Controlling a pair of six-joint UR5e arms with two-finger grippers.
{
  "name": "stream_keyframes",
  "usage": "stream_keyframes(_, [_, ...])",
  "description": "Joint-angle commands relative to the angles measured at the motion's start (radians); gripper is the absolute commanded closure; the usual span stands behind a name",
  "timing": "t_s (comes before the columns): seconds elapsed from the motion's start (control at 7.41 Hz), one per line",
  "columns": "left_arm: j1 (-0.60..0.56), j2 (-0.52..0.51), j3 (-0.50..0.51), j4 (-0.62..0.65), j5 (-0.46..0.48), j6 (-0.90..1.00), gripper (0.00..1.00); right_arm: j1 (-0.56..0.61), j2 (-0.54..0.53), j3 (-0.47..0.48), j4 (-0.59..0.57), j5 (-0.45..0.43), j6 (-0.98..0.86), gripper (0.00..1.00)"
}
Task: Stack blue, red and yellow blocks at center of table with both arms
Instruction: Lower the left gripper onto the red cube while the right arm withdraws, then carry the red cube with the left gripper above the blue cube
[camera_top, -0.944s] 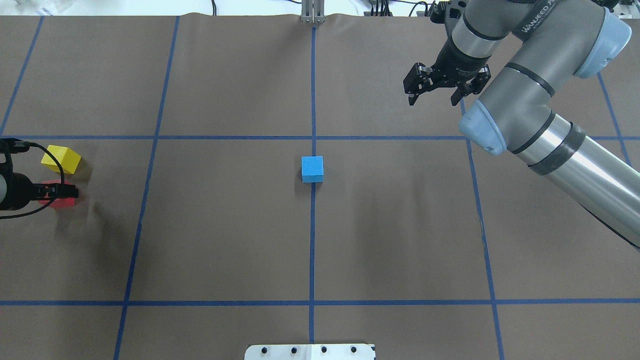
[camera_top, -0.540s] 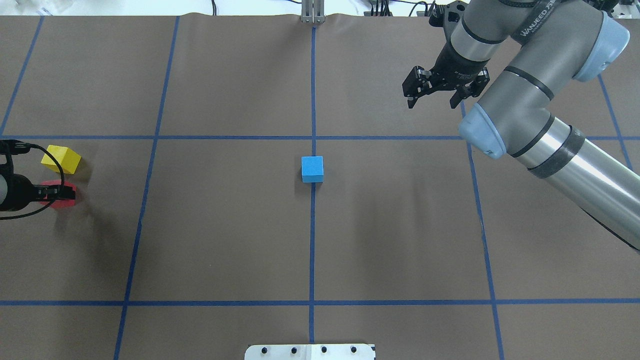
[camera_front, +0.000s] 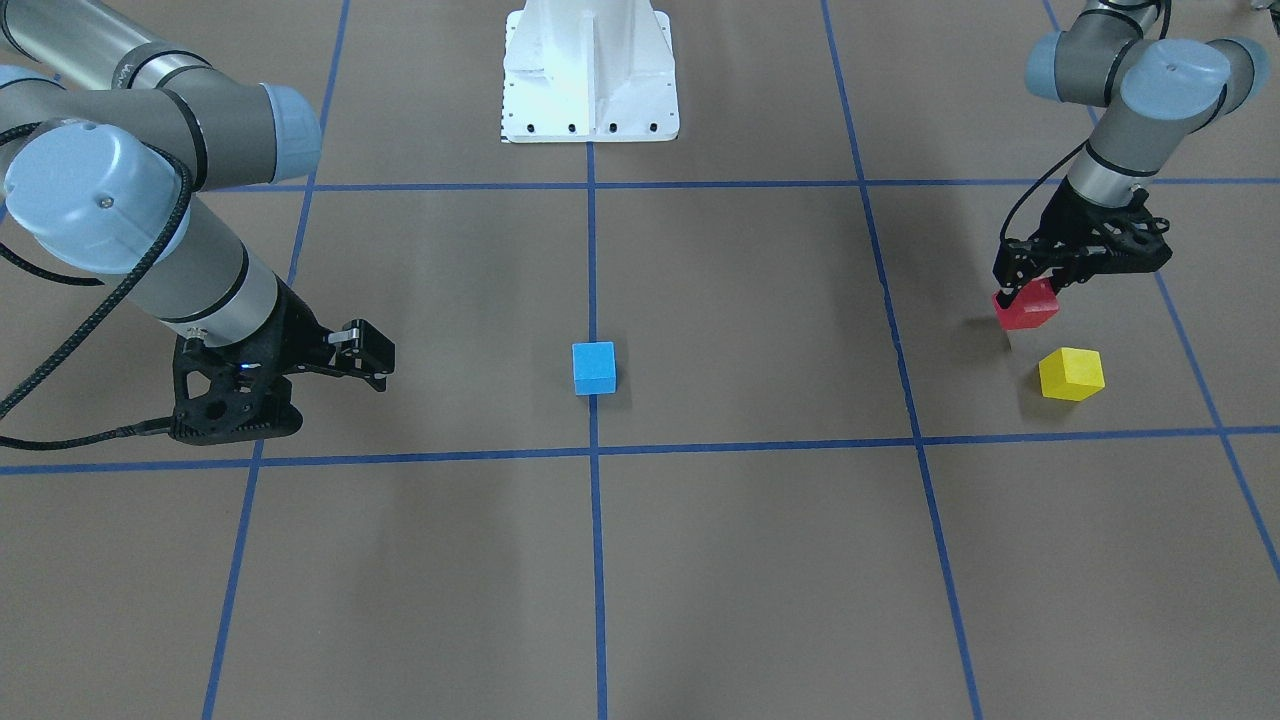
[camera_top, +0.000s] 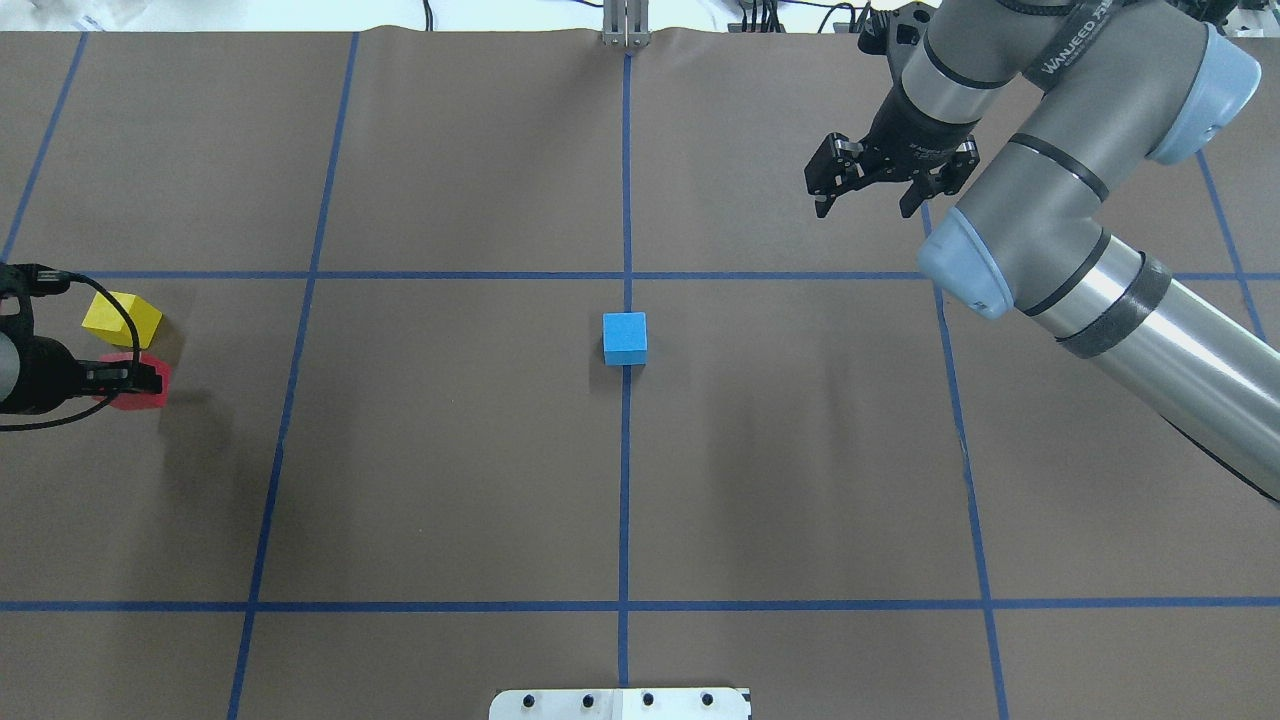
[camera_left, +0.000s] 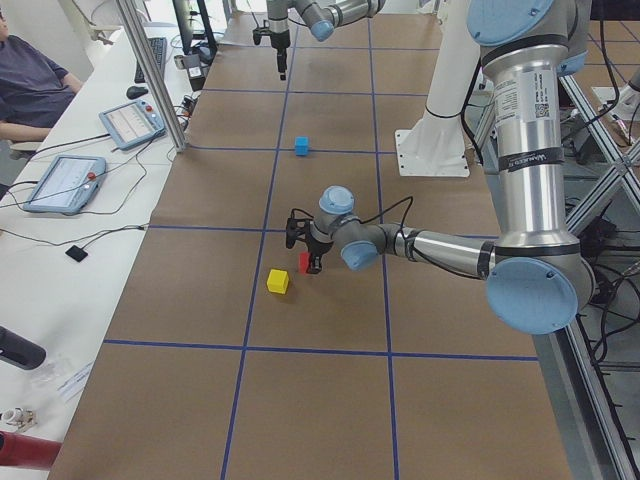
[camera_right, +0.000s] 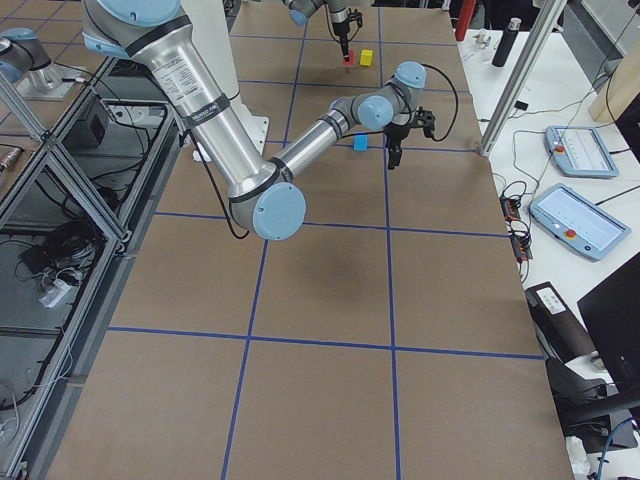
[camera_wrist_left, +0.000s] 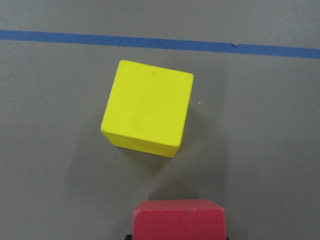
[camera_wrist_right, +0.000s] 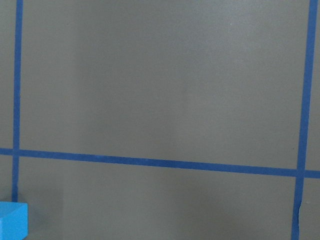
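Observation:
The blue block sits at the table's centre on the blue tape line, just nearer than the cross; it also shows in the front view and at the bottom left corner of the right wrist view. My left gripper at the far left edge is shut on the red block, which hangs a little above the table in the front view. The yellow block lies on the table just beyond it and shows in the upper middle of the left wrist view, with the red block at the bottom. My right gripper is open and empty, far right of centre.
The brown table cover is split by blue tape lines. The white robot base plate sits at the near middle edge. The right arm's forearm spans the right side above the table.
My left gripper has moved a little toward the centre with the red block in it, still beside the yellow block. The right gripper has barely moved.

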Motion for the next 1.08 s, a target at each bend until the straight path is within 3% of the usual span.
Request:
stream_keyframes(0.0, [0.000,-0.018,-0.252,0.297,-0.019,0.012,1.00,0.004,0.001,0.003,0.000,0.002,0.000,0.01])
stream_keyframes(0.13, [0.000,-0.160,-0.287,0.479,-0.021,0.015,1.00,0.004,0.001,0.003,0.000,0.005,-0.002,0.01])
stream_keyframes(0.4, [0.084,-0.612,-0.213,0.905,-0.004,0.001,1.00,0.005,-0.002,0.009,0.003,0.007,0.000,0.01])
stream_keyframes(0.54, [0.142,-0.684,-0.160,0.922,0.066,-0.055,1.00,0.005,-0.010,0.008,0.005,0.005,-0.002,0.01])
stream_keyframes(0.94, [0.228,-0.840,-0.031,0.904,0.082,-0.164,1.00,0.022,-0.030,0.006,0.006,0.001,-0.029,0.01])
